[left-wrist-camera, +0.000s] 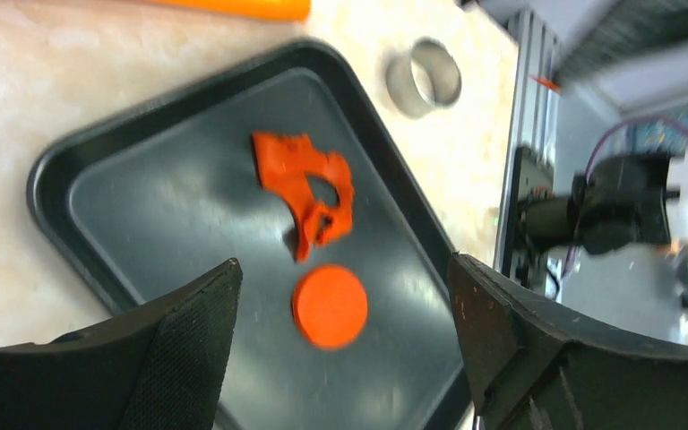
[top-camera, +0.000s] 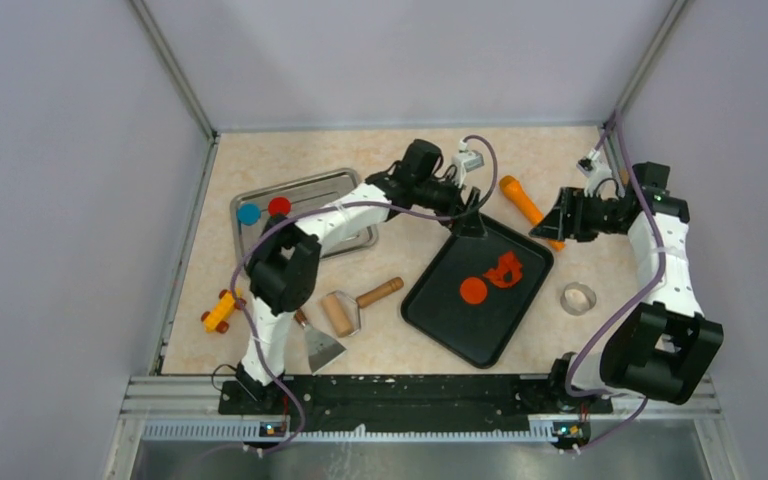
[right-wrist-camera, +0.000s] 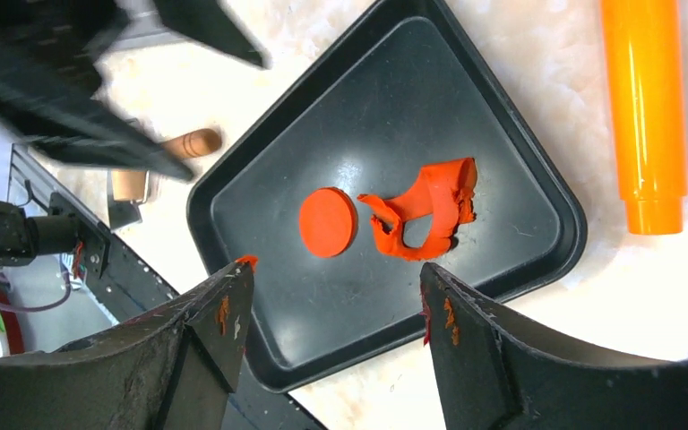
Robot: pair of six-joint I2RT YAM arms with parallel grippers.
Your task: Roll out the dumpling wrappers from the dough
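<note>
Dough lies beside orange-red disc on black tray.

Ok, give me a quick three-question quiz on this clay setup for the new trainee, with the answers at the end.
1. True or false: the round orange-red disc lies on the black tray, beside the ragged dough.
2. Where do the blue disc and the red disc lie? A) on the silver tray B) on the black tray C) on neither tray
3. What does the left pincer hold?

Key: 1 true. 2 A. 3 nothing; its jaws stand open above the black tray.
</note>
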